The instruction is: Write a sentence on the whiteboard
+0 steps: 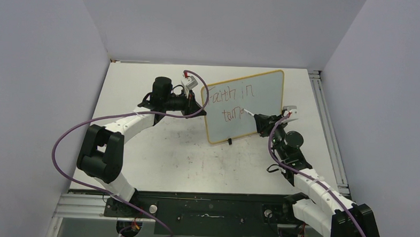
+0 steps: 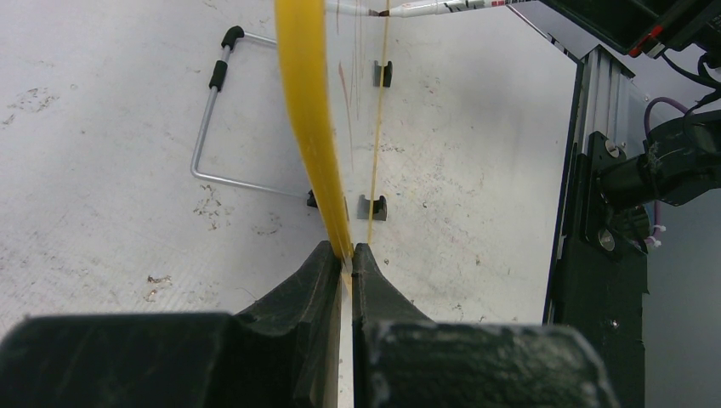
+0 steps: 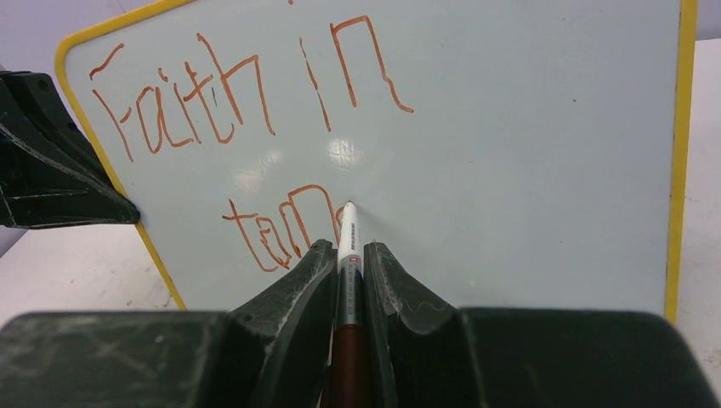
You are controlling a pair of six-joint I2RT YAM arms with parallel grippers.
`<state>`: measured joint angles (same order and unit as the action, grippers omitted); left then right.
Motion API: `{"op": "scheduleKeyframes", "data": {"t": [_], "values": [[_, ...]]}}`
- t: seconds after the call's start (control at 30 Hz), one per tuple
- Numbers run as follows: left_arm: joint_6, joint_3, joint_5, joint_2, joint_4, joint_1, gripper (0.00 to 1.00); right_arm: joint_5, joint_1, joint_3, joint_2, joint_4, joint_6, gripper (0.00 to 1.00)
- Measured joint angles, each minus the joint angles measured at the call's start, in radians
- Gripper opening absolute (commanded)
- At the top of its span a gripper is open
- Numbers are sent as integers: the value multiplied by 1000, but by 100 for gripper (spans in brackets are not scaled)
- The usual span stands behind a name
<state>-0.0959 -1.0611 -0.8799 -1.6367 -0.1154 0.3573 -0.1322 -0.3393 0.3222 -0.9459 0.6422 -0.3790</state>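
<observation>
1. The small rectangular whiteboard (image 1: 268, 91), with rounded corners and a thin yellow frame, stands upright on the white table (image 1: 158, 153) towards the far middle; its writing face is turned to the near right; one small black foot (image 1: 229, 141) shows under its lower edge.
2. The left gripper (image 2: 350, 255) is clamped on the board's left edge; the yellow frame is pinched between its black fingers.
3. The right gripper (image 3: 349, 263) is closed around a slim marker (image 3: 347, 242) with a white barrel and dark red body; the tip touches the board's face.
4. The sentence (image 3: 246, 93), in thin reddish-brown handwritten letters, reads "Faith in" on the upper line; the lower line reads roughly "tom"; the marker tip sits at the end of that last letter.
5. A bent metal wire stand (image 2: 208, 127) with black tips lies on the table on the board's far side.
</observation>
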Motion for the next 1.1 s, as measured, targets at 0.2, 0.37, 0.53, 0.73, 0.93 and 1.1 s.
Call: {"op": "scheduleKeyframes", "data": {"t": [0.2,0.37,0.53,0.73,0.93,1.1], "values": [[0,0,0,-1,1,0,0,1,0,2,5,13,-1,5],[0,0,0,-1,1,0,0,1,0,5,-5,42,-4,5],[0,0,0,-1,1,0,0,5,0,13,-24,61,-4,5],[0,0,0,-1,1,1,0,24,0,14,-26,59,-4,5],[0,0,0,-1,2,1,0,59,0,14,1,27,-3,5],[0,0,0,-1,2,1,0,61,0,10,4,-2,-5,5]]}}
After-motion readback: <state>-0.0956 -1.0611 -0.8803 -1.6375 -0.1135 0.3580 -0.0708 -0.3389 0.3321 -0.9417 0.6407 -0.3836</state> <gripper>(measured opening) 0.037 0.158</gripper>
